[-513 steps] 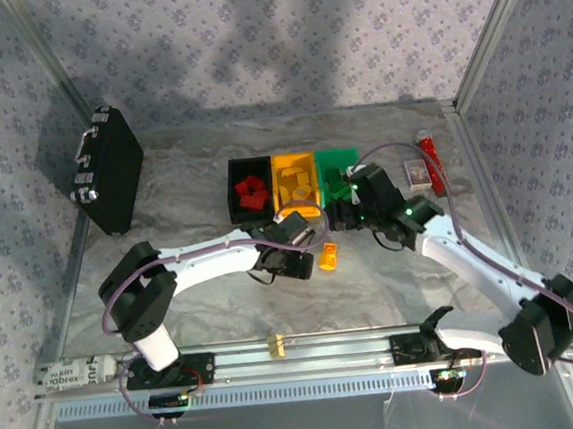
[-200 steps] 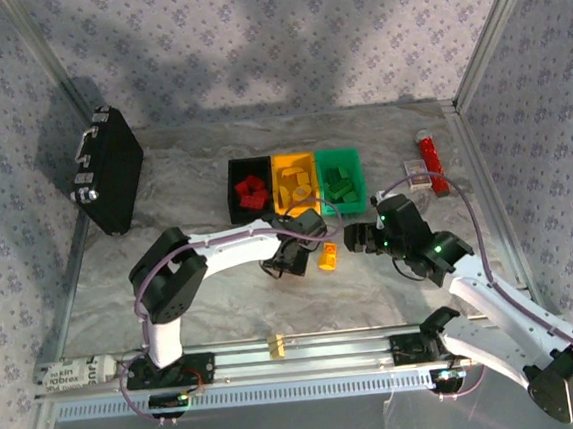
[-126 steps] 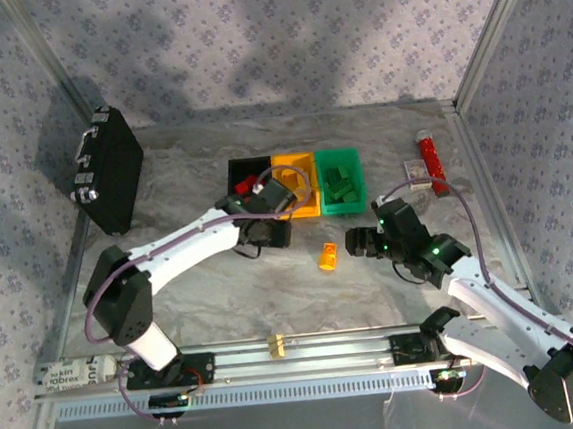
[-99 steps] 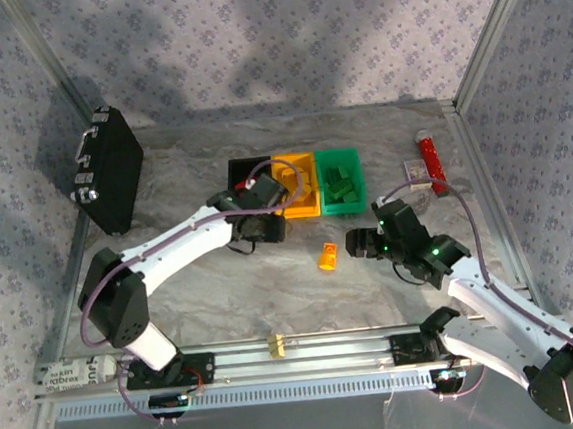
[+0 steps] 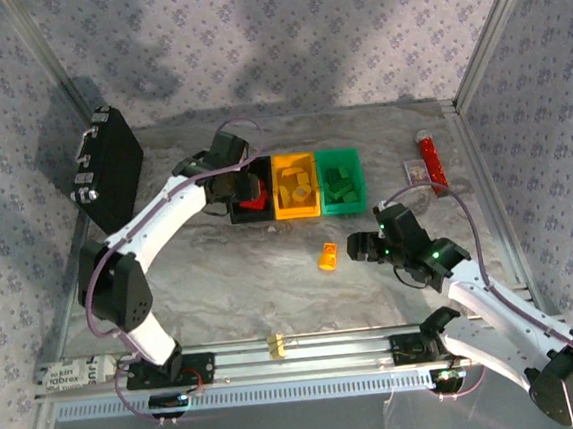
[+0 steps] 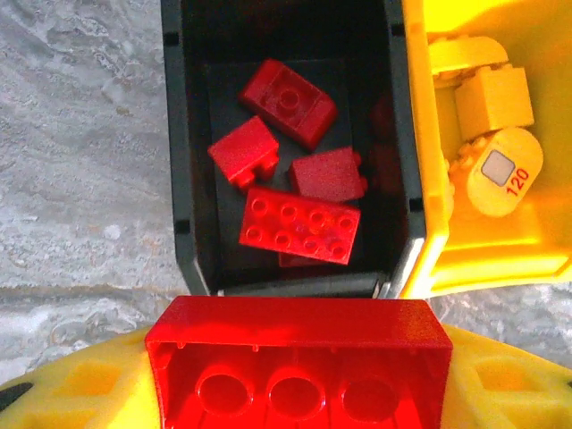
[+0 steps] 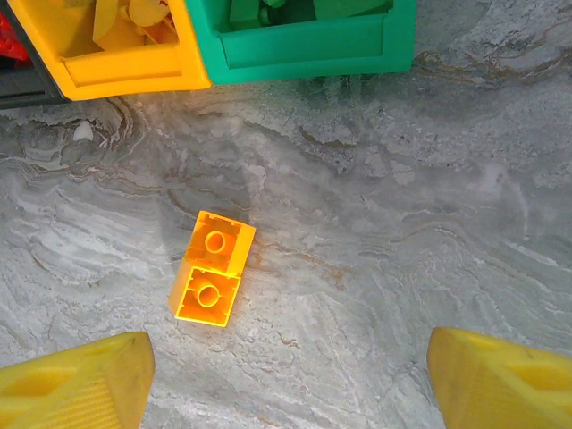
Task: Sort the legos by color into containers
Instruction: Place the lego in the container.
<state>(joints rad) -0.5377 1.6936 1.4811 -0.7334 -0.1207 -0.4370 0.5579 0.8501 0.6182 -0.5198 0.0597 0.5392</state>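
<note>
Left wrist view: the left hand [image 6: 286, 398], clamped on a red brick [image 6: 299, 344], has moved to the black bin [image 6: 179, 179] at frame top; release likely follows. The right hand [image 7: 286, 384], spread apart, hangs over the orange brick [image 7: 211, 268] on the bench [image 7: 402, 223].

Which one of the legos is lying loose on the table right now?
The yellow-orange brick, alone on the table in front of the bins. The others sit inside bins, except a red brick gripped by the left end effector.

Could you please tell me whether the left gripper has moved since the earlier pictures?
Yes. The left gripper, holding a red brick, has swung left and away from the orange brick to above the black bin.
</note>
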